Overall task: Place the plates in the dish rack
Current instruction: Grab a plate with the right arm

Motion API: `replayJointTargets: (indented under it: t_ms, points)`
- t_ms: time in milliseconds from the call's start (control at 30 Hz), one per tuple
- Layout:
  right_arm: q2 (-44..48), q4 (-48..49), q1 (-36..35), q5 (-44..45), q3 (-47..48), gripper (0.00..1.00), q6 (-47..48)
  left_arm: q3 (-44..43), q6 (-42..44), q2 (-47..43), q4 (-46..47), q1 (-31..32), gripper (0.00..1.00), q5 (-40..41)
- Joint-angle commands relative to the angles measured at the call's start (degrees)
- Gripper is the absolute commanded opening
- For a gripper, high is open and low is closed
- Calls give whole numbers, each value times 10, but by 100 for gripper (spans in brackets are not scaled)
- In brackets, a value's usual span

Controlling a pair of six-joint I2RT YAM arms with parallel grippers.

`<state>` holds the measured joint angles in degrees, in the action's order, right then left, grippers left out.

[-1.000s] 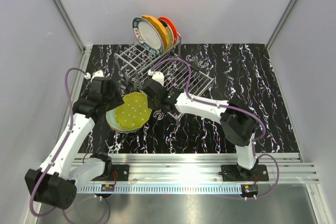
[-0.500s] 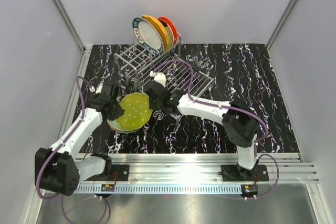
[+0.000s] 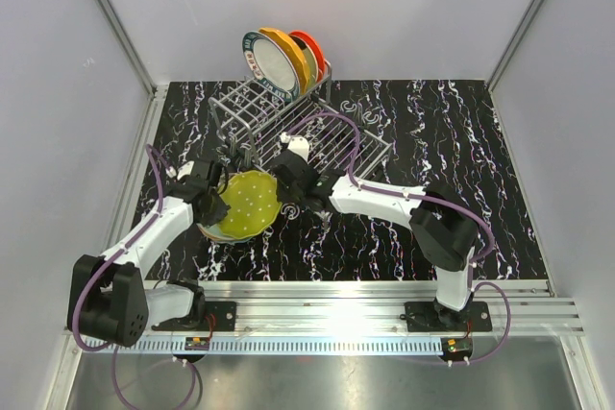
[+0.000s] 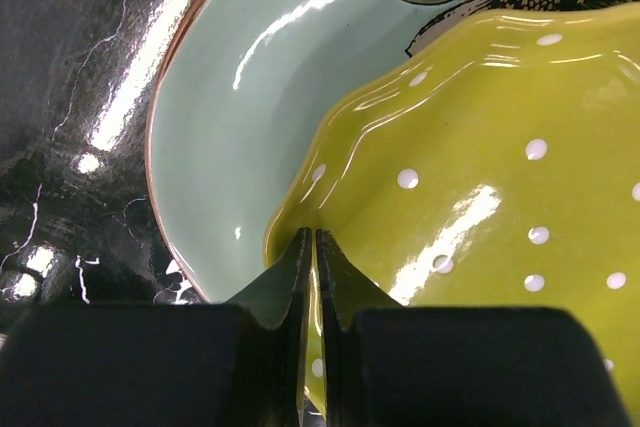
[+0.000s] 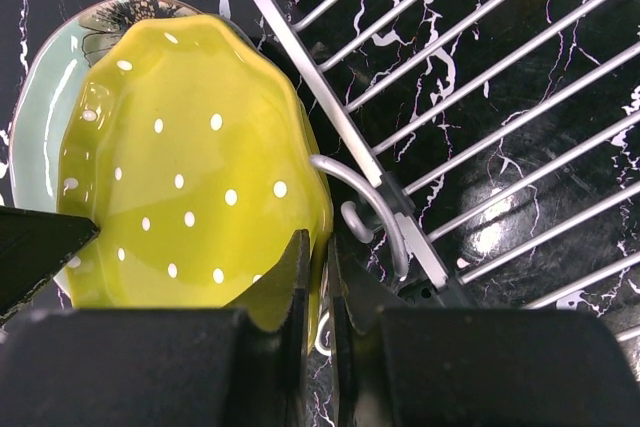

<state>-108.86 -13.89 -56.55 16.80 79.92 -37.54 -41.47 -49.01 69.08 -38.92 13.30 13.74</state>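
Observation:
A dotted yellow-green plate (image 3: 248, 204) is held tilted above a stack of plates topped by a floral pale green plate (image 4: 230, 97), left of the dish rack (image 3: 288, 127). My left gripper (image 3: 222, 206) is shut on the plate's left rim (image 4: 308, 247). My right gripper (image 3: 280, 201) is shut on its right rim (image 5: 318, 257), close to the rack's near corner (image 5: 380, 197). Four plates stand in the rack's raised section, among them teal-rimmed white (image 3: 263, 64), dotted orange (image 3: 285, 55) and red-orange (image 3: 308, 48).
The rack's flat grid tray (image 5: 480, 107) lies right of the held plate. A curved wire hook (image 5: 365, 192) on the rack sits beside my right fingers. White walls enclose the black marbled table (image 3: 423, 160) at left, back and right.
My left wrist has moved down toward the plate's left rim. The right gripper and the plate have shifted slightly toward the rack.

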Motion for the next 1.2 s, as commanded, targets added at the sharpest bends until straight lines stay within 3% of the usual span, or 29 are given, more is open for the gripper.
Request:
replayJointTargets:
  t_ms: [0,633,1167]
  points:
    - [47,40,0,-23,-10,9,-9,10,-14,2,18,-3,6,17]
    - [36,31,7,-69,-18,40,-55,29,-12,-6,40,-3,1,-14]
    - [-3,37,13,-114,-12,44,-94,31,-8,-11,45,-4,0,-29]
